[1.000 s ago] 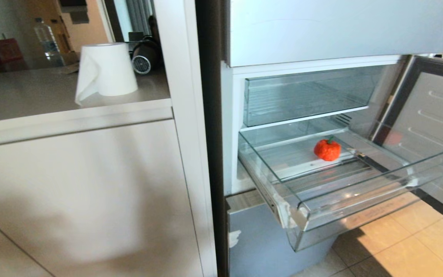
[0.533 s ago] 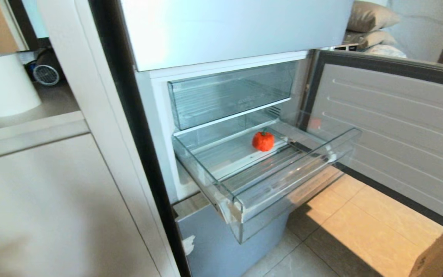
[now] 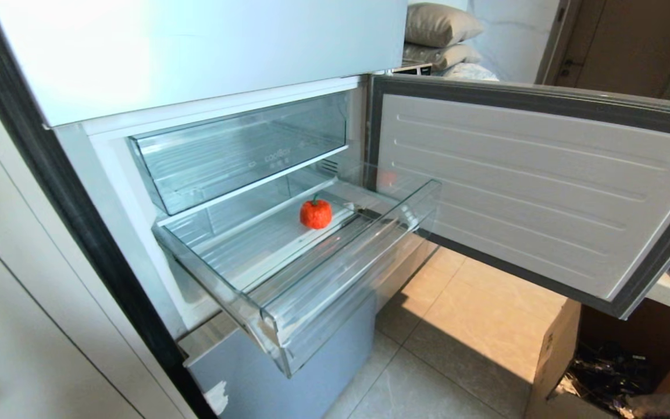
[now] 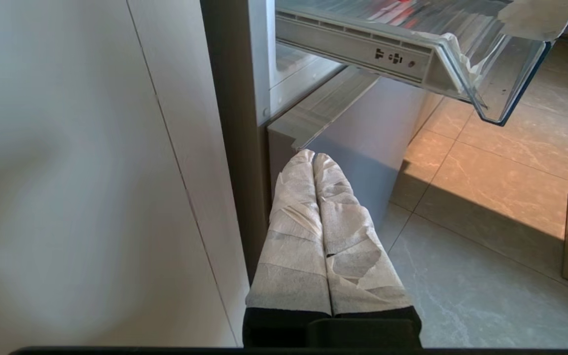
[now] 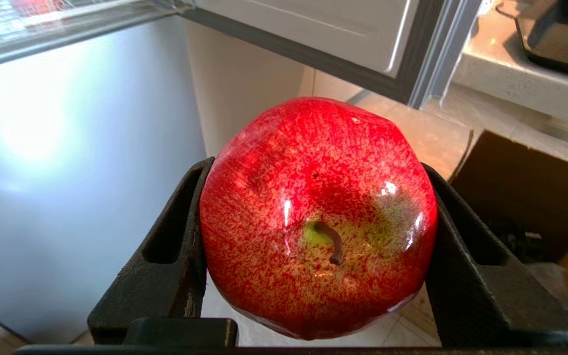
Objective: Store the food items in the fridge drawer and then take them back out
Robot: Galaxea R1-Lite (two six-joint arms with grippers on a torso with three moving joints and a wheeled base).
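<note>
While the fridge [image 3: 195, 52] stands with its lower door [image 3: 533, 192] swung wide to the right, the fridge drawer [image 3: 323, 285] is pulled well out over the tiled floor [image 3: 457, 326]. This wide, shallow, clear drawer has a ribbed floor and a low front lip, and above it sits a taller-fronted clear drawer [image 3: 236, 151], pushed in. A pale cabinet panel [image 3: 32, 337] fills the left side of the head view, and an open cardboard box [image 3: 556, 361] sits on the floor under the door's far corner. Pillows [image 3: 439, 26] are stacked in the room behind the door.

Neither arm shows in the head view. The left gripper [image 4: 312, 155] hangs low beside the grey lower fridge front [image 4: 363, 128], beneath the drawer's side rail, its two tape-wrapped fingers [image 4: 294, 222] pressed together with nothing between them. The right gripper [image 5: 316, 222] also sits low near that grey front, its black fingers [image 5: 165, 256] clamped on either side of a glossy red apple [image 5: 318, 217] with a green patch around its short brown stem.

A small rough red tomato-like piece [image 3: 316, 213] with a dark stem rests upright on the drawer's ribbed floor, toward the back and right of centre, apart from the walls.
</note>
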